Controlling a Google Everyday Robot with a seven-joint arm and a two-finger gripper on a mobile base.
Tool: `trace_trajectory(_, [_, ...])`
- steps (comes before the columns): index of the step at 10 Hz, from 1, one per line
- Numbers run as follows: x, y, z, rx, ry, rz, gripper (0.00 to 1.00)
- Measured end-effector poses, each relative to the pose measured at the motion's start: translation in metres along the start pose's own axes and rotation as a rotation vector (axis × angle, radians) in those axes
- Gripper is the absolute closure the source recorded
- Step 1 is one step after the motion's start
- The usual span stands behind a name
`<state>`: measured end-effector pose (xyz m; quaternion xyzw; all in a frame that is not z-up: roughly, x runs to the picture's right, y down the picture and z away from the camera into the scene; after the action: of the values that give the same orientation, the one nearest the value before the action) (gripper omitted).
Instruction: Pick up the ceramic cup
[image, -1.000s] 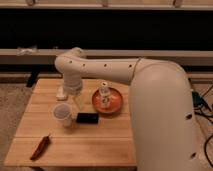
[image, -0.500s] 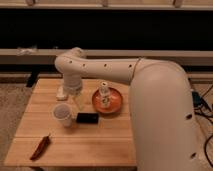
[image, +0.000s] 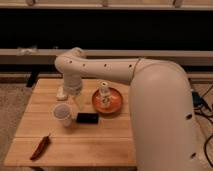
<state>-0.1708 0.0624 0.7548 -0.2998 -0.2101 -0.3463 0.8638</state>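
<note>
The ceramic cup (image: 62, 114) is a small plain white cup standing upright on the wooden table (image: 75, 137), left of centre, with its round mouth facing up. My gripper (image: 77, 101) hangs from the big white arm, just above and to the right of the cup, close to its rim. The wrist housing hides most of the gripper.
An orange round dish (image: 114, 102) holds a small white bottle-like object (image: 104, 93) right of the gripper. A black flat object (image: 87, 118) lies beside the cup. A red chili (image: 41, 146) lies front left. A small white object (image: 61, 93) sits behind the cup.
</note>
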Motion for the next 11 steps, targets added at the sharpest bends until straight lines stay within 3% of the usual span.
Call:
trace_trajectory(4, [-0.001,0.001,0.000,0.002,0.001,-0.003,0.20])
trace_trajectory(8, [-0.035,0.017,-0.003,0.042,-0.011,-0.035,0.20])
trace_trajectory(11, [-0.054,0.028,0.007,0.029,-0.036,-0.055,0.20])
